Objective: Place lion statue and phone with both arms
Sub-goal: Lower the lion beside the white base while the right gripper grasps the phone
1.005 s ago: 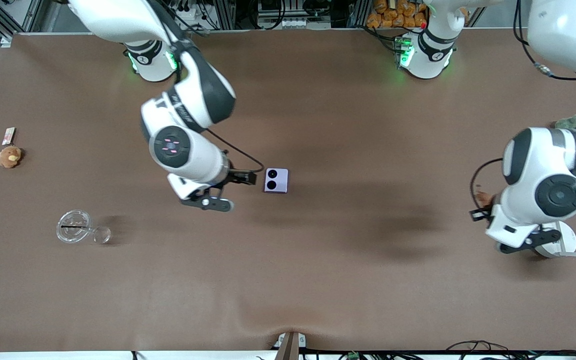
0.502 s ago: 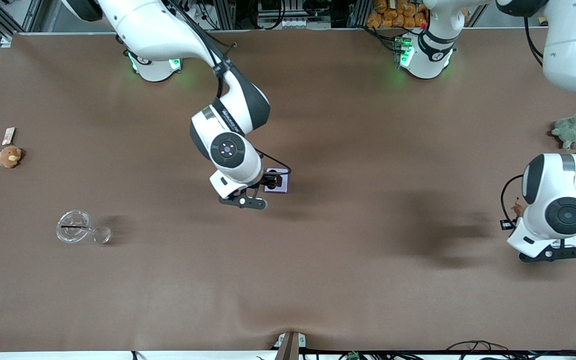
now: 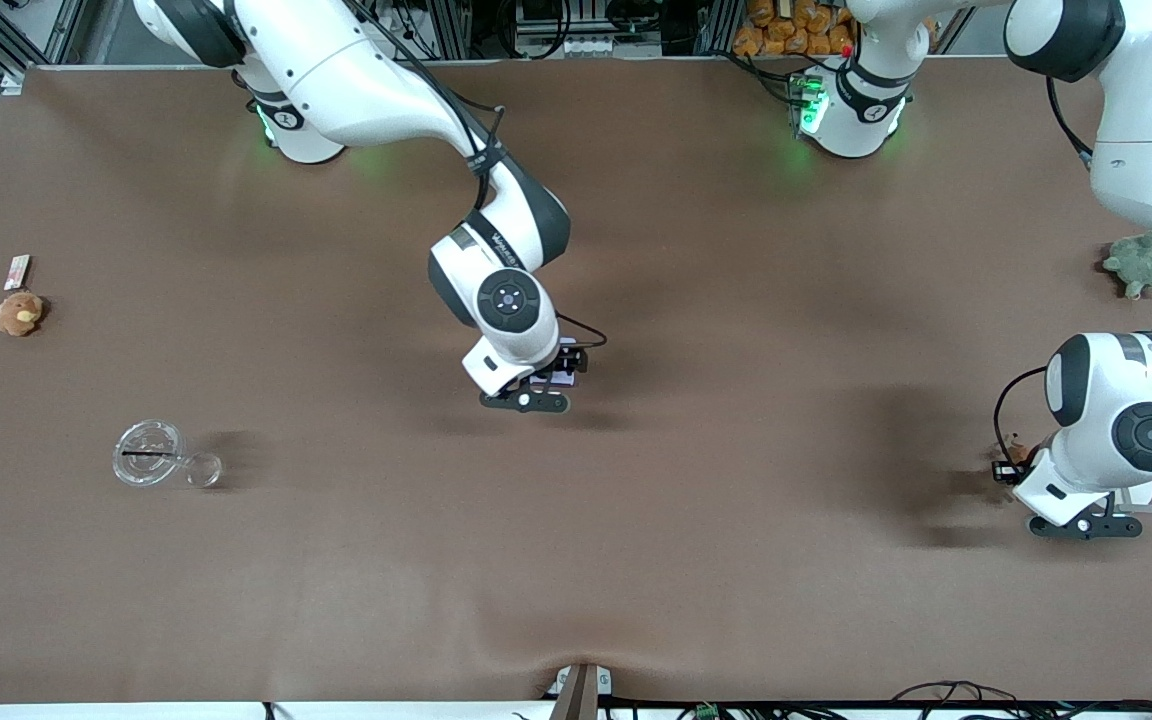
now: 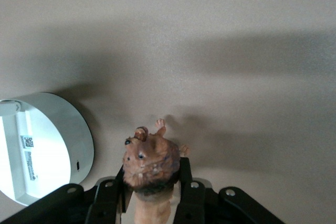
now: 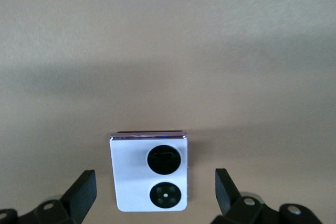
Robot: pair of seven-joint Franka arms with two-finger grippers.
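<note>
Both grippers over their targets.
Right gripper (image 5: 155, 195) spread wide, straddling phone (image 5: 150, 173); left gripper (image 4: 152, 192) pinching lion statue (image 4: 150, 165) beside white disc (image 4: 50, 145).

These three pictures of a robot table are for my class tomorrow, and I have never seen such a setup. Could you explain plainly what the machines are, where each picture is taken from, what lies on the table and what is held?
Two white robot arms stand at a brown table, each ending in a two-fingered hand. The wide picture looks down from a high camera facing them. The other two come from cameras on the arms' wrists.

The right hand is open, its fingers on either side of the phone, a pale square device with two black circles lying flat mid-table. The left hand is shut on the lion statue, near the left arm's end of the table, beside a round white disc.

Also on the table: a green plush turtle, a small orange-brown plush toy and a clear stemmed glass lying on its side.
</note>
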